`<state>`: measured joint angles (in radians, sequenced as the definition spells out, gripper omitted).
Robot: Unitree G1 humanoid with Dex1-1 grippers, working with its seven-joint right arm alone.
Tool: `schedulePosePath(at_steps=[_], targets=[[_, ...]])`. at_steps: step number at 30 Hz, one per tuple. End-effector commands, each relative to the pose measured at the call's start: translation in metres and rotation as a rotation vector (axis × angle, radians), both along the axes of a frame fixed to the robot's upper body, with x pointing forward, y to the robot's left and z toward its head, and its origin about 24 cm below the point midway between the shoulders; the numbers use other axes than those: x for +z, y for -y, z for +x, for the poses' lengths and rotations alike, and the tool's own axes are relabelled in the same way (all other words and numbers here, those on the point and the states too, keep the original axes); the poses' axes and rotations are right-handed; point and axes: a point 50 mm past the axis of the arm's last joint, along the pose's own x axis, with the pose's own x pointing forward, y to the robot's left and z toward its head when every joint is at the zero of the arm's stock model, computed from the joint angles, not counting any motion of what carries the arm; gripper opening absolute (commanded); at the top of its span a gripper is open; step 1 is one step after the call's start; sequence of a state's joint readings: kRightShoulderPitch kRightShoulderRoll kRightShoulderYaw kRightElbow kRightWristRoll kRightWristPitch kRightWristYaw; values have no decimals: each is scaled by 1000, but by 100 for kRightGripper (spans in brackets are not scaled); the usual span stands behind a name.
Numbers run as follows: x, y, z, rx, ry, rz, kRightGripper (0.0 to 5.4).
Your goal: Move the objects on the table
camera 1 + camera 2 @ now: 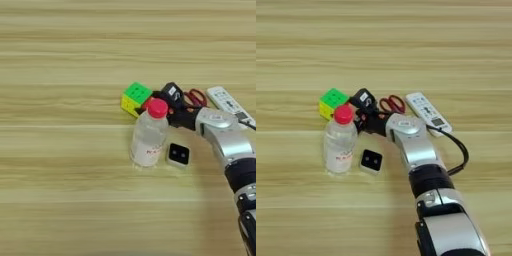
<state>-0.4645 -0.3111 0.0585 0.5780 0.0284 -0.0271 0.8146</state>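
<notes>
Right eye view: gripper [358,111] up by the bottle [339,142] cap, beside cube [332,102]; finger spread impossible to tell. Scissors [392,104], remote [427,112] behind arm; box [371,161] right of bottle.

Table [60,60] carries bottle [148,137], cube [135,98], remote [427,112], perhaps scissors [392,104].

A robot test bench, likely a lab, is showing here: a light wooden bench [381,45] is filling the whole view, unrelated household odds are sitting clustered at centre, and a silver robot arm [413,145] is reaching in from the near right.
</notes>
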Motion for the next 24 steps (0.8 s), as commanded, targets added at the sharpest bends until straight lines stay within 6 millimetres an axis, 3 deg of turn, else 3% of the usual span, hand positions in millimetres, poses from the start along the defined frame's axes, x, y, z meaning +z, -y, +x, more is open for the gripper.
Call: schedulePosePath(at_steps=[1, 15, 24], targets=[[58, 13, 24, -36, 219, 12, 334], [90, 77, 31, -155, 294, 10, 334], [75, 81, 8, 78, 286, -13, 334]])
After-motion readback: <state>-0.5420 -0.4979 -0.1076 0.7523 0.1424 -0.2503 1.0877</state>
